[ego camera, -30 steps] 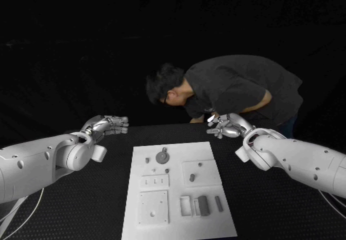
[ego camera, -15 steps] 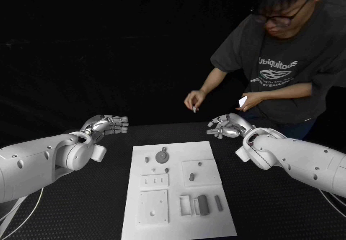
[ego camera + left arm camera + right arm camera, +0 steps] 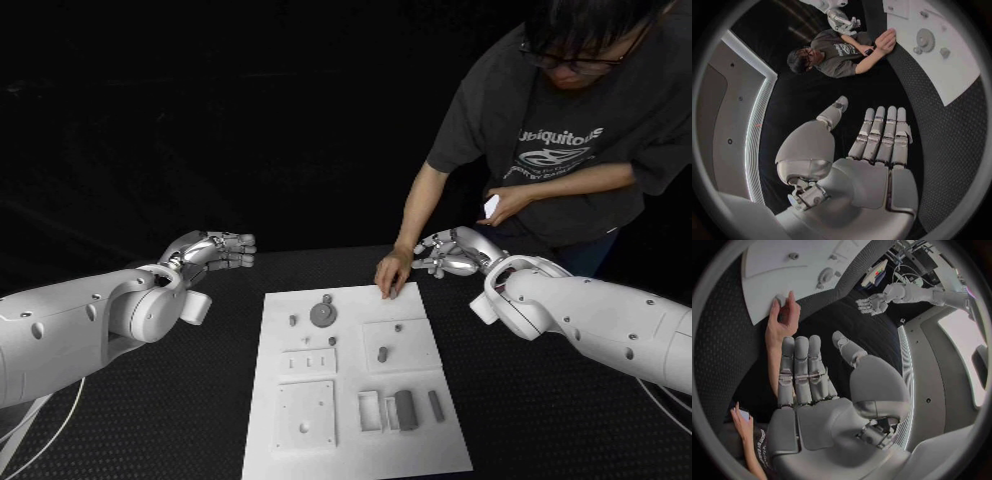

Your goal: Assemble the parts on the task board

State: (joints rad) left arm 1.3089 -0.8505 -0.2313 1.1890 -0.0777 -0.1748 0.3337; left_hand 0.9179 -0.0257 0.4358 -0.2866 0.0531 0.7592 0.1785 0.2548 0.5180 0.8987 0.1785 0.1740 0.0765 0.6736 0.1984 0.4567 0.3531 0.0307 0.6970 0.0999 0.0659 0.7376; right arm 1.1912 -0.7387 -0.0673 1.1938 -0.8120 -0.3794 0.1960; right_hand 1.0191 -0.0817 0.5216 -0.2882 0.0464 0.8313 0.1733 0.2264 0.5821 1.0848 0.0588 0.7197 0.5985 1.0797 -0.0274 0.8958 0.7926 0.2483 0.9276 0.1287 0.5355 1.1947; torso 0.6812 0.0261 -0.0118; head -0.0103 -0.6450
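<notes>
The white task board [image 3: 358, 440] lies in the middle of the black table. Grey parts lie on it: a round disc [image 3: 325, 314] near the far end, a small oval piece [image 3: 384, 354] in the middle, and blocks lying flat near the front. My left hand [image 3: 216, 248] hovers beyond the board's far left corner, fingers straight and holding nothing [image 3: 879, 137]. My right hand [image 3: 450, 253] hovers beyond the far right corner, also holding nothing [image 3: 807, 375]. A person's hand [image 3: 392, 275] rests on the board's far right corner [image 3: 782, 320].
The person stands behind the table at the far right, one arm reaching down beside my right hand and a phone [image 3: 490, 206] in the other hand. Bare black table lies on both sides of the board [image 3: 942, 55].
The person has lowered a hand from mid-air onto the board's far right corner. Both of my hands have stayed where they were.
</notes>
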